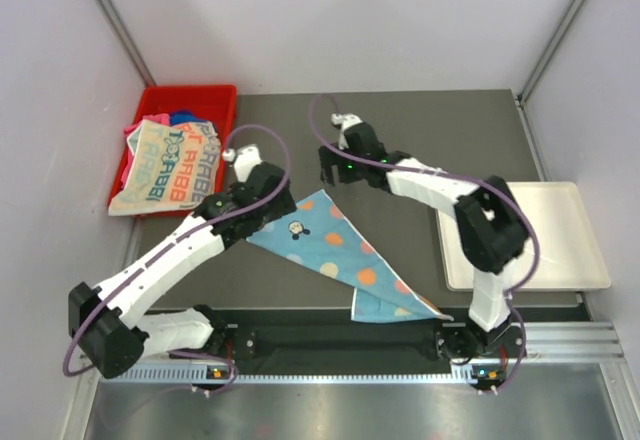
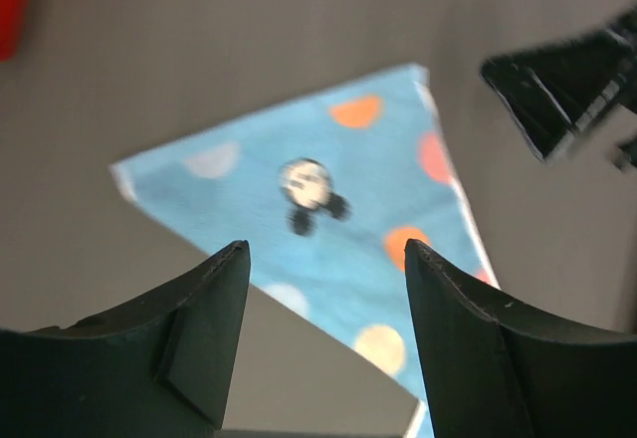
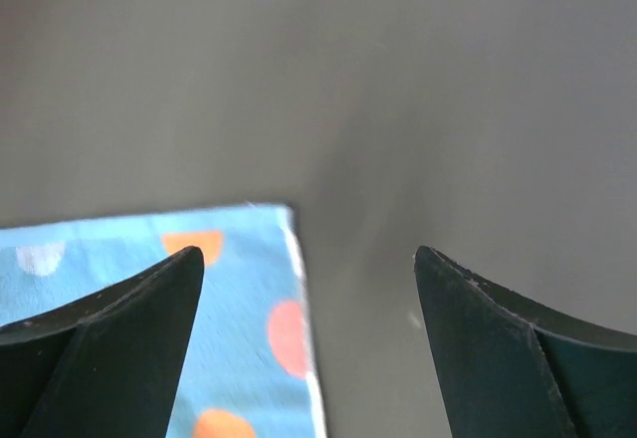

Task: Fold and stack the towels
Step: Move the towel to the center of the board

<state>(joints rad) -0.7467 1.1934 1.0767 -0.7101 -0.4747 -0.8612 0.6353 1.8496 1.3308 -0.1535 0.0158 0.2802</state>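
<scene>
A light blue towel (image 1: pixel 335 250) with coloured dots and a cartoon figure lies on the grey table, folded into a long triangle, with a small folded flap at its near right end. My left gripper (image 1: pixel 272 203) is open and empty, hovering over the towel's left corner; the towel shows between its fingers (image 2: pixel 328 219). My right gripper (image 1: pixel 330 167) is open and empty just beyond the towel's far corner, which shows in its wrist view (image 3: pixel 229 299). A cream towel (image 1: pixel 170 165) with teal and orange lettering hangs over the bin's front, with pink (image 1: pixel 130 132) and blue (image 1: pixel 186 117) cloth behind it.
The red plastic bin (image 1: pixel 190 93) stands at the far left and holds the other towels. A white flat tray (image 1: pixel 560 230) lies at the right, partly under the right arm. The right gripper (image 2: pixel 567 90) shows in the left wrist view.
</scene>
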